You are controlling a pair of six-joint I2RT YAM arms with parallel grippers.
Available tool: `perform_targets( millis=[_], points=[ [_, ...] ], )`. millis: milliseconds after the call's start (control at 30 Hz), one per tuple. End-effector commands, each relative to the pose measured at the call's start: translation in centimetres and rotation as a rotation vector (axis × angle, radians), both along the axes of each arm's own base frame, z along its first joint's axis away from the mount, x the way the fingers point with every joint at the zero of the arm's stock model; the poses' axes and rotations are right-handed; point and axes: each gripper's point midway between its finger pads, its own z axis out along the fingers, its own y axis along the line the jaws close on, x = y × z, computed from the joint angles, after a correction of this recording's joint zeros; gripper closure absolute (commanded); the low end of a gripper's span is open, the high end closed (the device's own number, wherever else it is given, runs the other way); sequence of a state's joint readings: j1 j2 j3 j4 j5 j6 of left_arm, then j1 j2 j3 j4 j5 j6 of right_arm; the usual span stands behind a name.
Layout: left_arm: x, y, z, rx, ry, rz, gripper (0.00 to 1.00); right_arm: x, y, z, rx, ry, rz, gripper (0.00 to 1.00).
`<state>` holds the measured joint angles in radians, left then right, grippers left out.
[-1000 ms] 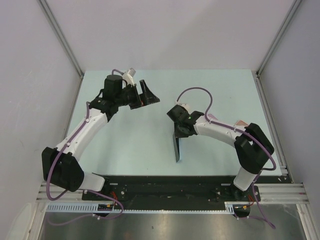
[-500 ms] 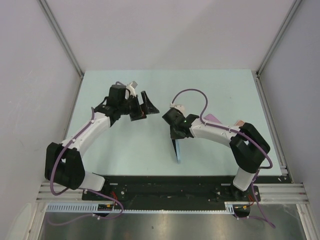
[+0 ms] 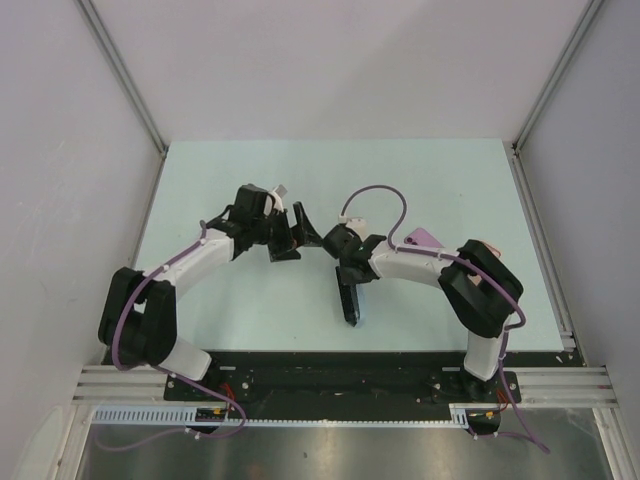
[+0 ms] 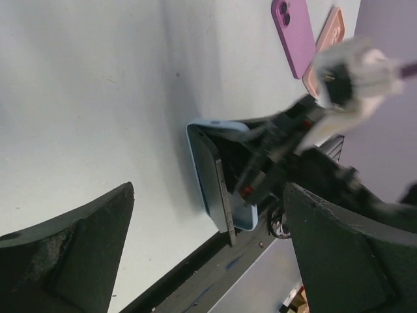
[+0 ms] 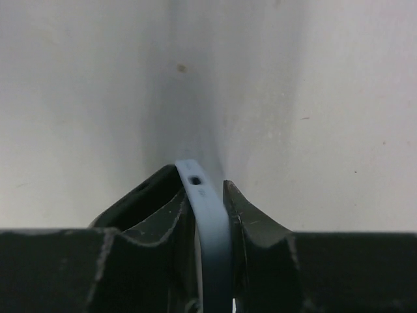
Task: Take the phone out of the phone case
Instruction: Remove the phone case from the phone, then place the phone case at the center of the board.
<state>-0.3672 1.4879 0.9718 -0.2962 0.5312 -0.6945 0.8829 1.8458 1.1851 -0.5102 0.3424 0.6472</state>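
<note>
The right gripper (image 3: 349,285) is clamped on the blue case (image 5: 207,208), which stands on edge on the table (image 3: 250,305) with the phone (image 4: 217,179) inside. The left gripper (image 3: 298,233) hangs just beside it, jaws wide apart.

phone case (image 3: 351,300) on edge, mid-table (image 3: 450,180) | left gripper (image 3: 299,235) behind-left | two other phones (image 3: 424,238) right

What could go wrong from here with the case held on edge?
1. The right hand pinches the case by a narrow strip; a push from the open left hand might twist it loose.
2. Standing on edge, the phone could pop free and drop flat on the table.
</note>
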Motion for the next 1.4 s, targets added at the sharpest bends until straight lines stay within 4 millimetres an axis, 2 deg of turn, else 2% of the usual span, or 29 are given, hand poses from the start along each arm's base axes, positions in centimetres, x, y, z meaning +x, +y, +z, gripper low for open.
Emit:
perform_targets(
  millis=[0,200,333,433,467,500,800,867,900,933,1000,1033,1167,1200,1233,1267,1300,1333,1367],
  points=[
    [-1.2,-1.7,-0.9,-0.040,0.046,-0.034,0.00,-6.8,-7.2,-7.4,-0.291,0.278,-0.013,0.73],
    [-1.4,-1.9,-1.4,-0.044,0.058,-0.032,0.00,-7.1,-7.2,-7.6,-0.279,0.285,-0.012,0.73],
    [-1.4,-2.0,-1.3,-0.045,0.056,-0.031,0.00,-6.7,-6.7,-7.0,-0.230,0.273,-0.015,0.77],
    [-1.2,-2.0,-1.0,-0.046,0.049,-0.031,0.00,-5.7,-6.7,-5.7,-0.192,0.242,-0.036,0.90],
    [-1.1,-2.0,-0.9,-0.045,0.046,-0.031,0.00,-5.2,-6.9,-5.3,-0.178,0.234,-0.049,0.99],
    [-1.0,-2.0,-0.7,-0.044,0.038,-0.032,0.00,-4.8,-7.1,-4.8,-0.166,0.225,-0.058,1.00],
    [-0.2,-1.9,1.3,-0.042,-0.015,-0.028,0.00,0.5,-7.1,1.8,0.096,0.096,-0.089,1.00],
    [-0.1,-1.8,1.9,-0.048,-0.034,-0.027,0.00,2.2,-8.3,2.8,0.149,0.073,-0.132,1.00],
    [-0.1,-1.8,2.1,-0.050,-0.039,-0.027,0.00,3.0,-8.1,3.6,0.201,0.056,-0.129,1.00],
    [-0.1,-1.8,2.3,-0.051,-0.044,-0.027,0.00,4.0,-9.1,4.1,0.229,0.041,-0.159,1.00],
    [0.0,-1.7,2.8,-0.055,-0.059,-0.026,0.00,5.4,-8.9,4.9,0.299,0.014,-0.163,1.00],
    [0.0,-1.6,2.9,-0.055,-0.064,-0.025,0.00,6.1,-9.2,5.2,0.338,0.014,-0.172,1.00],
    [-0.1,-1.6,3.4,-0.063,-0.077,-0.025,0.00,7.9,-6.8,5.9,0.512,0.008,-0.125,1.00],
    [-0.2,-1.6,3.4,-0.064,-0.078,-0.026,0.00,9.0,-6.0,6.5,0.552,-0.029,-0.107,1.00],
    [-0.2,-1.6,3.5,-0.067,-0.080,-0.027,0.00,9.3,-5.4,5.8,0.579,-0.016,-0.113,1.00],
    [-0.2,-1.6,3.6,-0.067,-0.082,-0.030,0.00,9.6,-4.8,6.0,0.617,-0.013,-0.096,0.99],
    [-0.3,-1.6,3.6,-0.067,-0.083,-0.031,0.00,10.5,-4.3,6.3,0.648,-0.039,-0.090,0.94],
    [-0.3,-1.5,3.9,-0.068,-0.089,-0.032,0.00,10.6,-4.3,5.2,0.653,-0.014,-0.113,0.84],
    [-0.4,-1.5,4.0,-0.066,-0.098,-0.035,0.00,11.1,-4.4,5.3,0.661,-0.019,-0.120,0.80]
  ],
)
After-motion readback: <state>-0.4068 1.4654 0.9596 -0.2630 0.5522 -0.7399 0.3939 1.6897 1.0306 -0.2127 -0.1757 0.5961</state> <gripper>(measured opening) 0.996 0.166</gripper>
